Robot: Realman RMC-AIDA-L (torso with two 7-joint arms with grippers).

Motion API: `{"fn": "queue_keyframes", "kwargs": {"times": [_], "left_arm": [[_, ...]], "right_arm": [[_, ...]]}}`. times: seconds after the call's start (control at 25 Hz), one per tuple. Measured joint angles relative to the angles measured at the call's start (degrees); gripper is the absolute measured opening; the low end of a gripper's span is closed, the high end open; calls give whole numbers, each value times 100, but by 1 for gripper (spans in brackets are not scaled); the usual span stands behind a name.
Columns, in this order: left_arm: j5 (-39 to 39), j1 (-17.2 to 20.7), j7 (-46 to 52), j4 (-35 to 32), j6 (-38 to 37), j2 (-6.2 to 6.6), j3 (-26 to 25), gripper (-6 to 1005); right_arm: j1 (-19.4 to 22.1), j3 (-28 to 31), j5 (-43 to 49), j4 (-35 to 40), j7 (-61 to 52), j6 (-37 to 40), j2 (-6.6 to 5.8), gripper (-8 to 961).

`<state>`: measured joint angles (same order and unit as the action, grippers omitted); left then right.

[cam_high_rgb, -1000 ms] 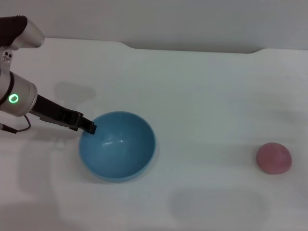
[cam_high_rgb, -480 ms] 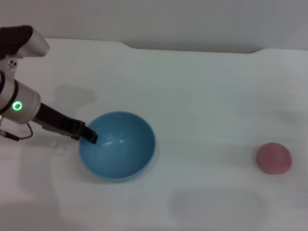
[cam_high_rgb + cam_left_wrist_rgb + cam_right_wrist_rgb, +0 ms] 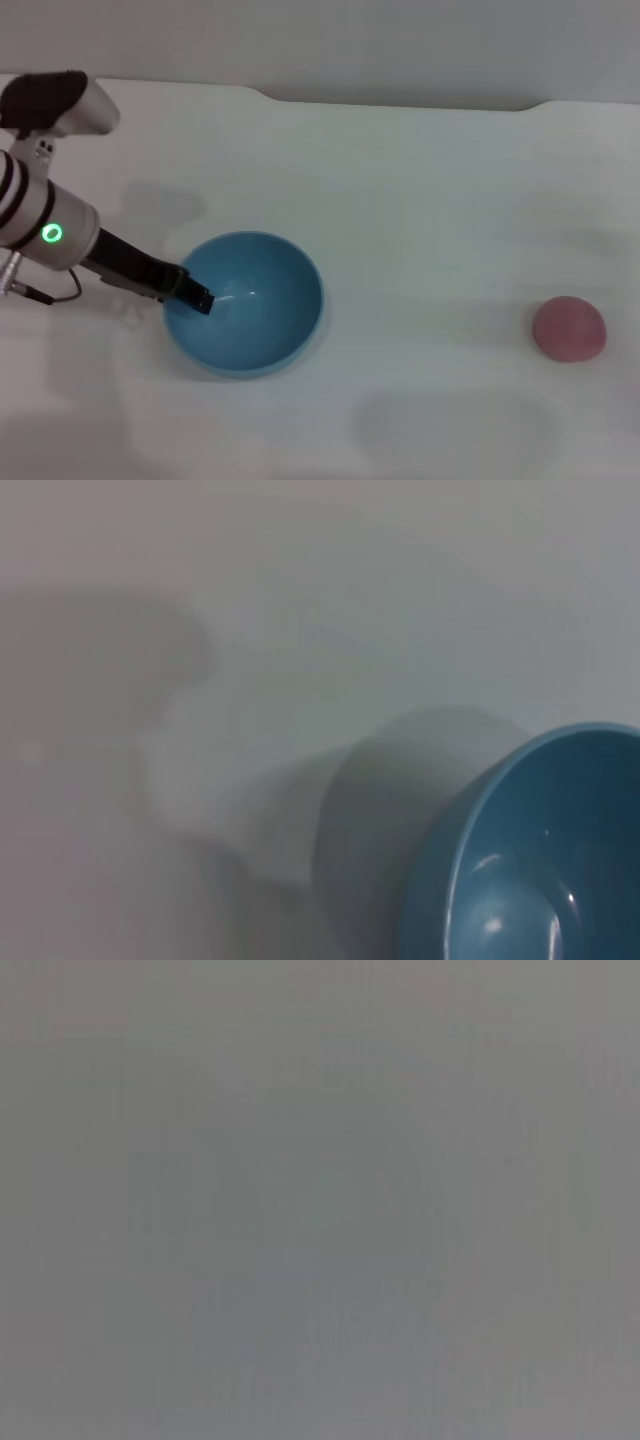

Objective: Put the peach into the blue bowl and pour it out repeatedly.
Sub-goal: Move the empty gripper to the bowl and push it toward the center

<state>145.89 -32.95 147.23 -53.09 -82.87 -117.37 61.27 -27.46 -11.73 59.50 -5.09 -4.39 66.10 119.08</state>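
Note:
The blue bowl [image 3: 262,322] stands upright and holds nothing, on the white table left of centre. The peach [image 3: 569,328], a dusty-pink ball, lies on the table far to the right, well apart from the bowl. My left gripper [image 3: 197,298] reaches in from the left, and its dark tip is at the bowl's left rim, just over the inner edge. The left wrist view shows part of the blue bowl [image 3: 540,870] and its shadow on the table. My right arm is out of sight, and the right wrist view is a plain grey field.
The white table [image 3: 420,200] runs back to a grey wall with a stepped far edge [image 3: 270,97]. Between the bowl and the peach there is only bare tabletop.
My left arm has swung toward the near side, and its tip slid along the bowl's left rim. Neither the bowl nor the peach has moved.

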Motion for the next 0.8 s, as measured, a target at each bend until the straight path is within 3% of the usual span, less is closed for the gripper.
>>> {"fn": "queue_keyframes", "kwargs": {"times": [0.6, 0.8], "left_arm": [[1, -116, -3, 167, 252, -23, 653, 490], [1, -140, -10, 163, 299, -20, 782, 396]], "right_arm": [[21, -14, 0, -82, -36, 0, 13, 680], [-13, -8, 0, -183, -37, 11, 20, 680]]}}
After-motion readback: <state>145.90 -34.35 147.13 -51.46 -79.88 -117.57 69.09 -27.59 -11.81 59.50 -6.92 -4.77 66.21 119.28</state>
